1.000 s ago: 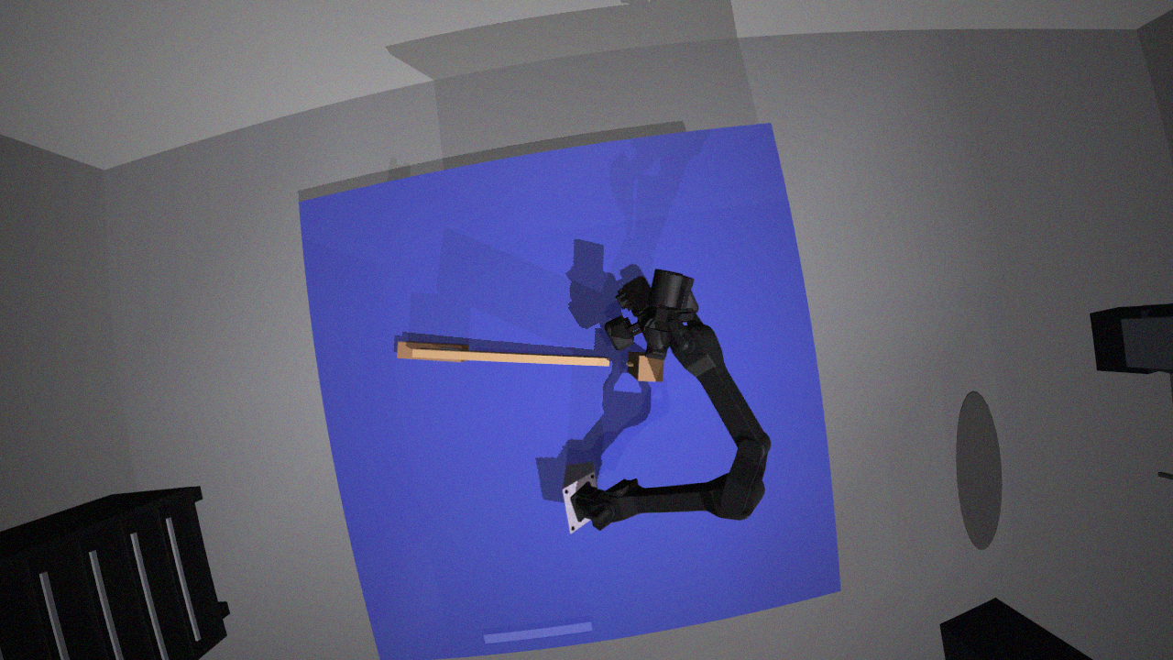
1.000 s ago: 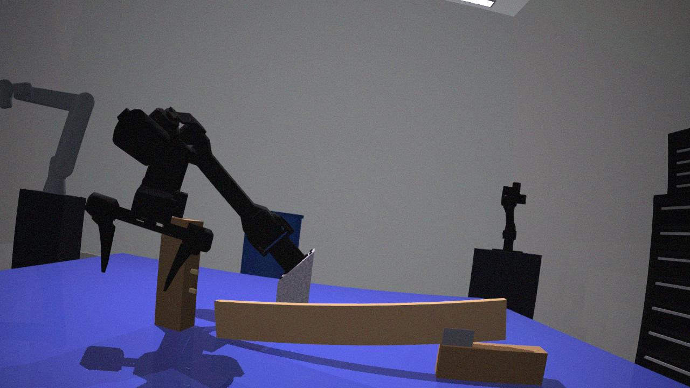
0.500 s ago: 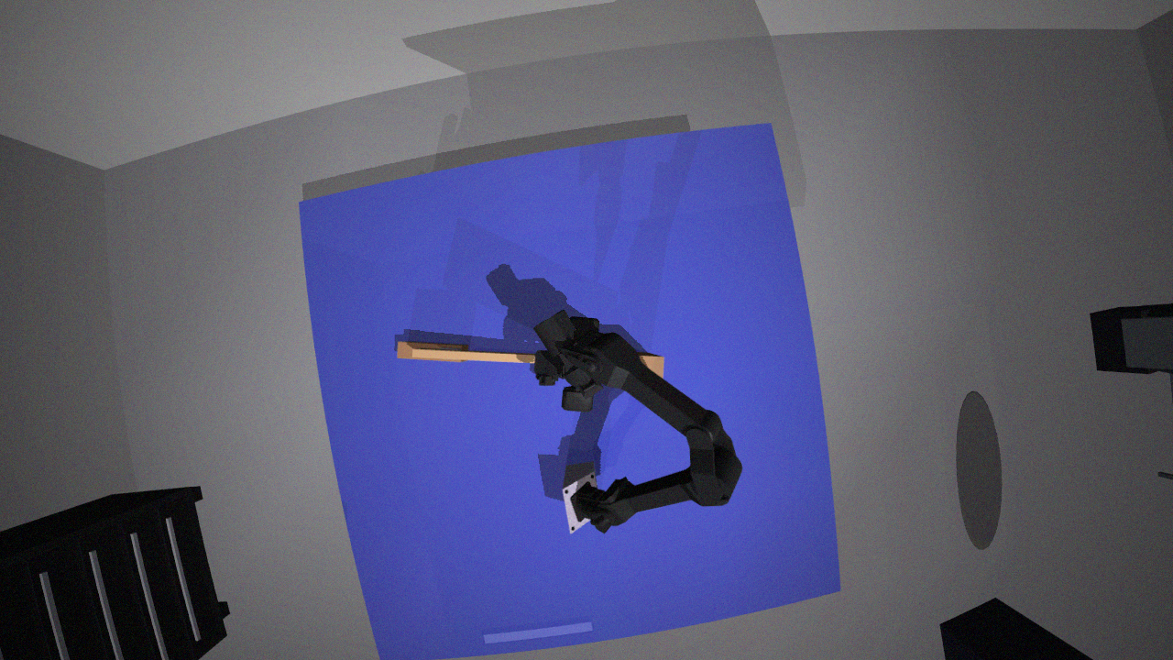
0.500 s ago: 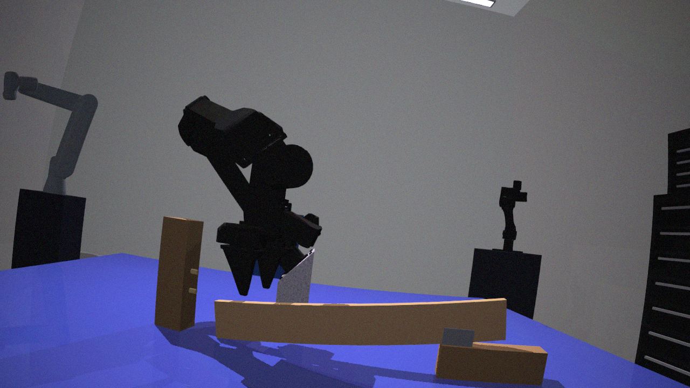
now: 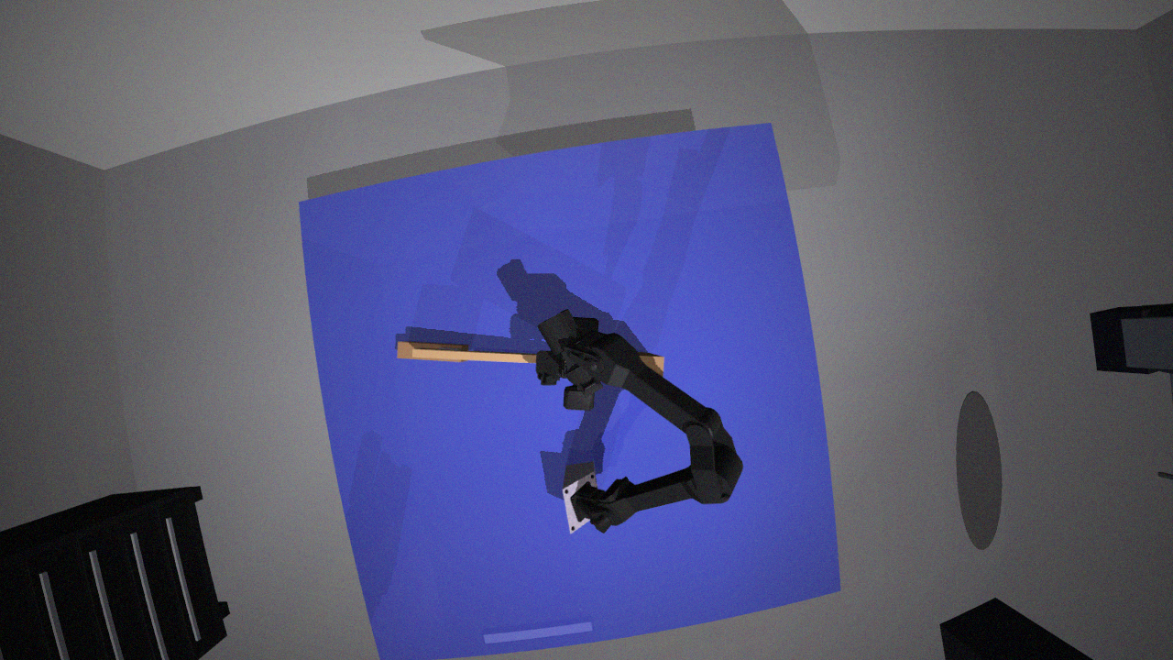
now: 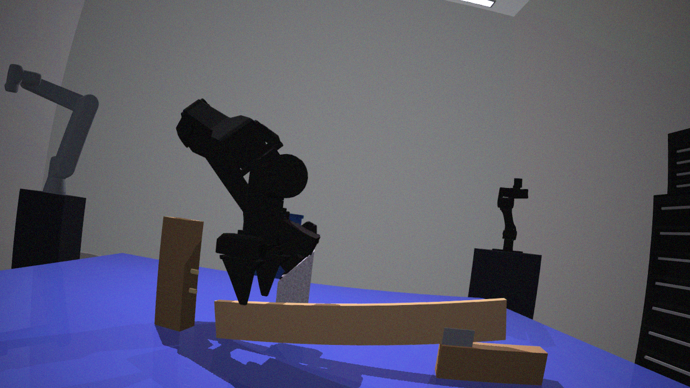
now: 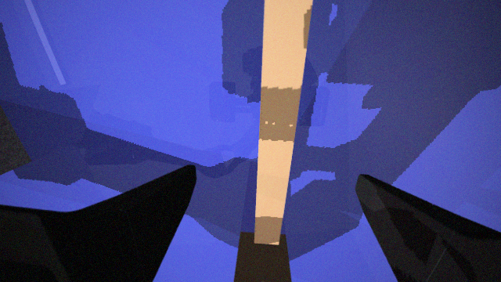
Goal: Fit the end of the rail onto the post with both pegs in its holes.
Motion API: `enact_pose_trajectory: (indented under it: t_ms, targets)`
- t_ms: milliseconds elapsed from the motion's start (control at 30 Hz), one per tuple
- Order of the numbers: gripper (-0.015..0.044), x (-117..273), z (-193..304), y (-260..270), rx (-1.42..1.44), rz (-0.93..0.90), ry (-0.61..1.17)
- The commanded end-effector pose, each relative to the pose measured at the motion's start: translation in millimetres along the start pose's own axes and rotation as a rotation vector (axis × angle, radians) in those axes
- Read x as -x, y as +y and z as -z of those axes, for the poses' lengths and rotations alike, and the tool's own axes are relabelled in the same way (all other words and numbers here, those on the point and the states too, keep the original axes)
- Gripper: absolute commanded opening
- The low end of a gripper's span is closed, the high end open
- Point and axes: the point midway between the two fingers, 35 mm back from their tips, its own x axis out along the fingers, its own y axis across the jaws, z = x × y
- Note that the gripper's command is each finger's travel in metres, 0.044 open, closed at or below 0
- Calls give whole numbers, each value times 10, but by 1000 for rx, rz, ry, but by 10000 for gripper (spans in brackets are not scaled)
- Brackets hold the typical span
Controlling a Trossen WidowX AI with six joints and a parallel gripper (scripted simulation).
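Observation:
The long wooden rail (image 5: 492,357) (image 6: 361,323) (image 7: 279,59) has its far end in the grey bracket (image 6: 458,337) on the footboard block (image 5: 404,350) (image 6: 489,364). Its near end is down on the table, a gap short of the upright post (image 5: 653,362) (image 6: 173,275) (image 7: 262,262). An upper peg (image 6: 193,271) and a lower peg (image 6: 192,290) stick out toward the rail. My gripper (image 5: 561,385) (image 6: 254,299) (image 7: 275,177) is open and empty, pointing down near the near end. Its fingertips stand either side of the rail's line, around top-edge height. The rail's end holes are hidden.
The arm's base plate (image 5: 571,517) stands on the blue table (image 5: 459,509) (image 6: 96,289), to one side of the rail. My forearm passes over the post in the top view. Other robots on dark pedestals and a drawer cabinet (image 5: 106,574) stand away from the table.

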Motion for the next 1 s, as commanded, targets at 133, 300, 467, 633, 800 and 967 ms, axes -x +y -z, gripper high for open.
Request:
enact_pose_trajectory:
  t_ms: [133,300,467,633,800,967]
  targets:
    - [440,-122,-5,-3,7,4,3]
    - [440,-203,-4,-4,7,4,3]
    - [440,-282,-1,-3,6,4,4]
    - [440,-361,3,0,6,4,5]
    - [440,-440,8,4,6,4,6]
    - [440,-518,16,11,6,4,8]
